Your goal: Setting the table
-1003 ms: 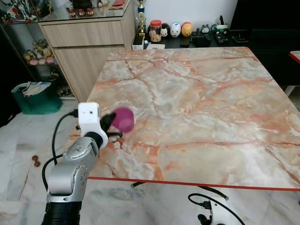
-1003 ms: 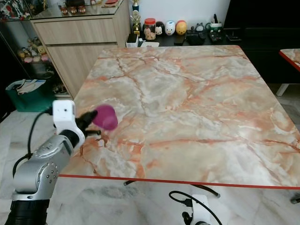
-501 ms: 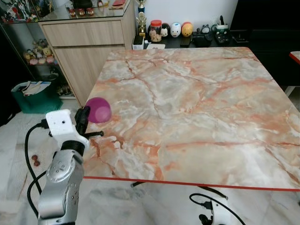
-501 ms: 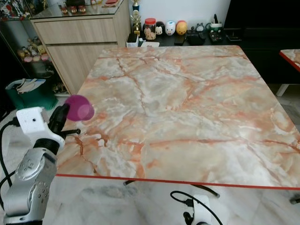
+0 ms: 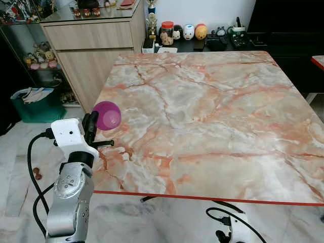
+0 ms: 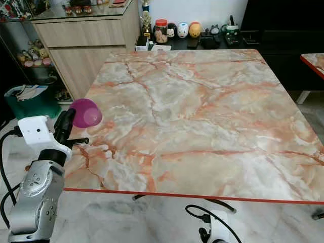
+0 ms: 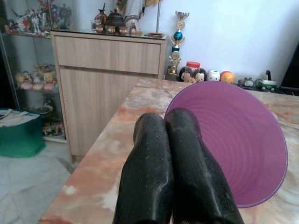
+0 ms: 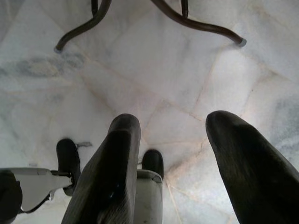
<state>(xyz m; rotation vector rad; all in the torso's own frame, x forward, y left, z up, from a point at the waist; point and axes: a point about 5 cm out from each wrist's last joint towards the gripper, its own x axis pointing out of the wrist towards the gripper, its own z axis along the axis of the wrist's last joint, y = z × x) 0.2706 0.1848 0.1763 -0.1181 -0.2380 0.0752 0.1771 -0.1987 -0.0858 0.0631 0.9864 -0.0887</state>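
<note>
Left gripper (image 5: 95, 125): raised at the left edge of the marble table, lower left of the left eye frame; its black fingers (image 7: 173, 163) are pressed together on the rim of the purple bowl.
Purple bowl (image 5: 107, 115): held in the air over the table's left edge, tilted, its open side facing the wrist camera; whether its far side touches the tabletop cannot be told.
Bowl in wrist view (image 7: 238, 140): ribbed inside visible; the near rim is covered by the fingers, so the exact pinch point is hidden.
Marble table (image 5: 212, 116): orange-veined top with a red edge; its right corner is cut off by the frame.
Right gripper (image 8: 173, 154): hangs low, pointing at the floor, fingers spread well apart with nothing between them.
Floor below (image 8: 154, 74): pale marble tiles; a dark curved table leg (image 8: 196, 23) crosses the upper part of the right wrist frame, its top cut off.
Robot's foot (image 8: 140, 186): white and black parts between the fingers, partly hidden.
Wooden cabinet (image 5: 96, 45): upper left, beyond the table; items on top include a dark lidded pot and small ornaments.
Figurines (image 5: 188, 31): a row on the dark shelf behind the table, small and indistinct.
Green bin (image 5: 36, 104): left edge, on the floor, with papers inside.
Cable (image 5: 228, 223): black loop under the table's near edge, partly cut off at the bottom.
</note>
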